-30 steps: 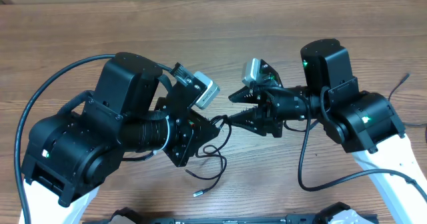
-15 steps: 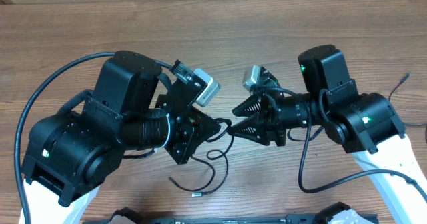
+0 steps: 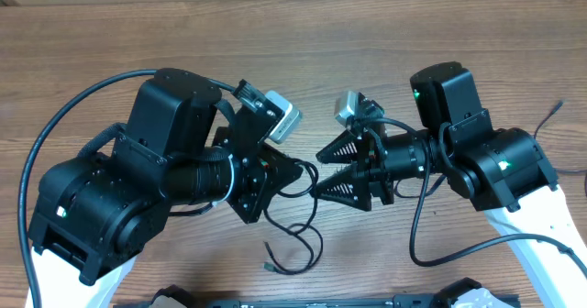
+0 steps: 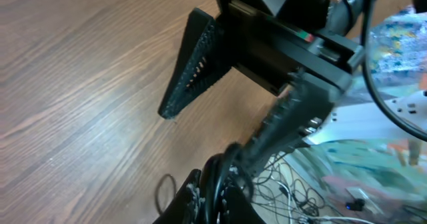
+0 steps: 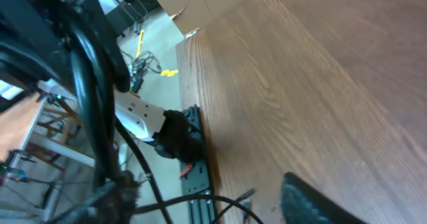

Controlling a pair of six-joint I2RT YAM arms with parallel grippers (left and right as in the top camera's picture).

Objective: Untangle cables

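The left claw (image 3: 306, 171) was clamped shut on a bunch of the cables (image 3: 318, 244), whose loose loops trailed below it over the surface (image 3: 367, 33). The right claw (image 3: 317, 174) stood spread wide and empty (almost tip to tip with it). It probably should take one strand beside the pinch, then pull away slowly.

Soft, even indoor light falls from above onto the wooden counter (image 3: 385, 33). The overhead view is sharp, with only faint, diffuse shadows on the wood. The left wrist view is softer: the cables (image 4: 217, 181) at its lower edge smear out of focus, and its right background washes out bright. The right wrist view is tilted, with a dark, blurred left foreground.
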